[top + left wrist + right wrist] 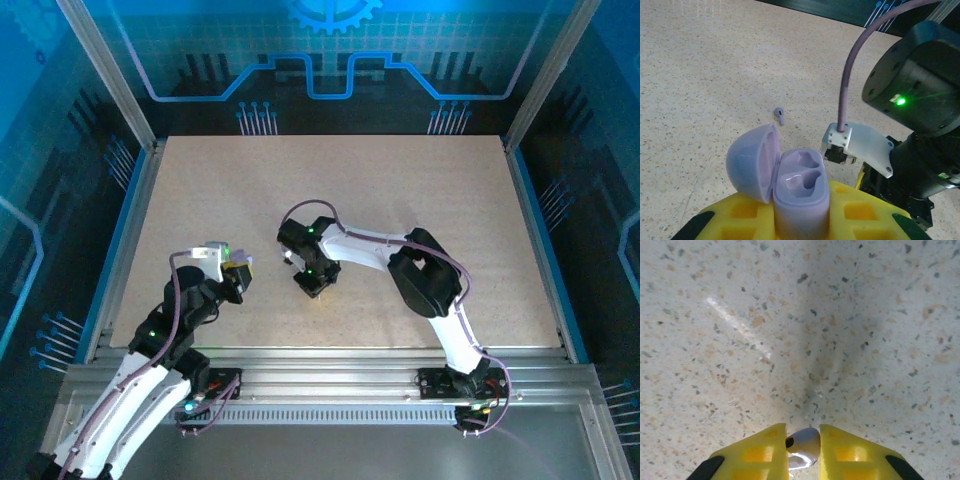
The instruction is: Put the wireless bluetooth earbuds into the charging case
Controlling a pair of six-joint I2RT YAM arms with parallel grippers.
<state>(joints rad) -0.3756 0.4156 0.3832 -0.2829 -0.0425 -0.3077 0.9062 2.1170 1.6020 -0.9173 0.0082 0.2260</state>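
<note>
Speckled table [400, 200]. Left gripper [800, 218] is clamped on the open lavender case [802, 182], upright, lid hinged to the left. Right gripper [803, 449] is pinched on a white bud [804, 442], low over mid-table. A lavender bud [780, 115] lies loose on the table beyond the case.

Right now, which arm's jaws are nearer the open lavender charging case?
Left. Jaws of the left arm clamp the case itself; jaws of the right arm stand apart, to its right, shut on a white earbud.
</note>
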